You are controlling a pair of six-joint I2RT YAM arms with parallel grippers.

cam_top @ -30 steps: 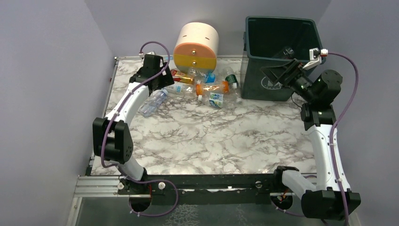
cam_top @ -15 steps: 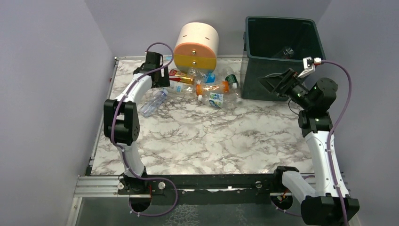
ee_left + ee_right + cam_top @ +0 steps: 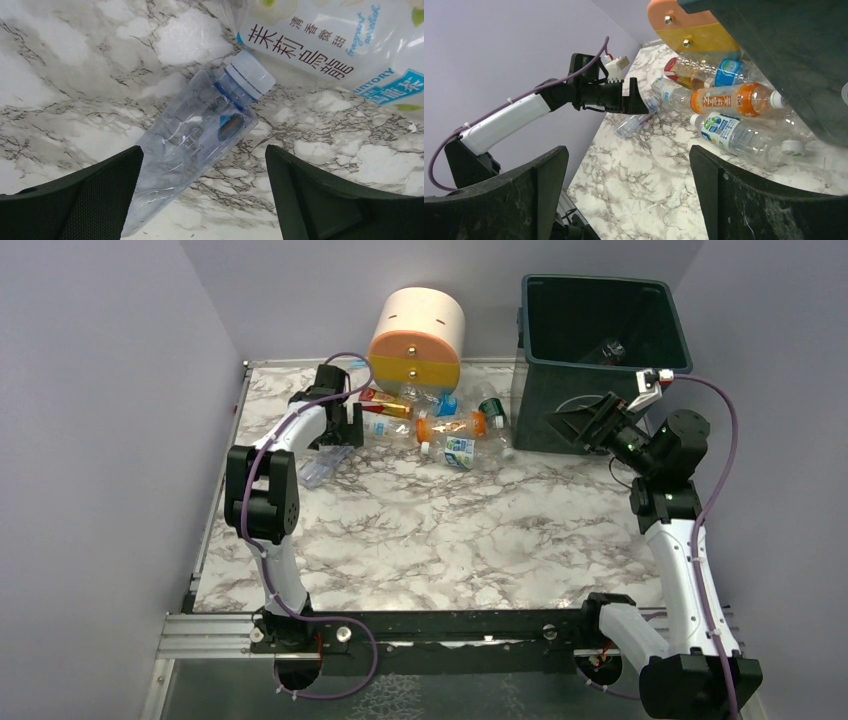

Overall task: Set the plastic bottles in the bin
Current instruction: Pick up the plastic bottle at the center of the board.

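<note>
Plastic bottles (image 3: 450, 430) lie heaped on their sides at the far edge of the marble table (image 3: 450, 530), just in front of the round drawer unit (image 3: 417, 335) and to the left of the bin (image 3: 598, 280). One clear bottle (image 3: 610, 350) lies inside the bin. A crushed clear bottle (image 3: 195, 145) with a white cap lies apart at the left of the heap, its cap against a white-labelled bottle (image 3: 340, 45). The left gripper (image 3: 203, 150) is directly over this crushed bottle, jaws spread wide, the bottle's body lying between the two fingers. Contact cannot be confirmed. The right gripper (image 3: 629, 150) hangs beside the bin's near wall, jaws wide and holding nothing, facing the heap.
</note>
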